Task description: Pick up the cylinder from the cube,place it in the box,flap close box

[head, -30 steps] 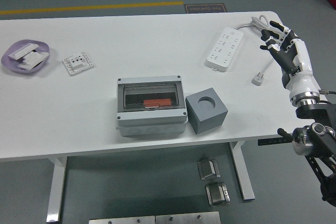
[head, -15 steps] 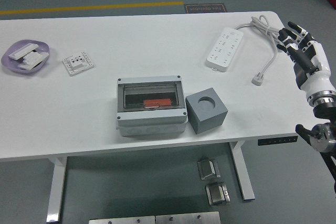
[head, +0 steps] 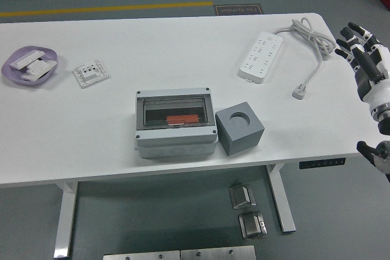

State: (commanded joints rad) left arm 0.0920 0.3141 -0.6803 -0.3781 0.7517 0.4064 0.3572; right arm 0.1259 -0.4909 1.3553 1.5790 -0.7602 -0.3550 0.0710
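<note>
Near the middle of the table sits the box, a grey enclosure with its clear flap lying shut over the front window. Through that flap an orange-red piece shows inside; whether it is the cylinder cannot be told from this view. Just right of the box, with a narrow gap between them, stands the cube, a grey block turned slightly, with a round hole in its top face. The hole looks dark, with nothing standing up out of it.

At the right edge of the view, off the table's right end, the right hand is raised with its white palm shell and black-tipped fingers pointing up and spread apart. It holds nothing and touches nothing. Its black forearm and wrist joint run down the right edge below it. The hand is well apart from both box and cube.

Toward the far right of the table lies a white strip, set at a slant, its cable looping away toward the table's corner and coming back to a plug that rests flat on the surface. At the far left a purple dish carries a few white parts, and just beside it, to the right, lies a white socket plate.

Under the table, on the floor, two small metal pieces sit one behind the other.
</note>
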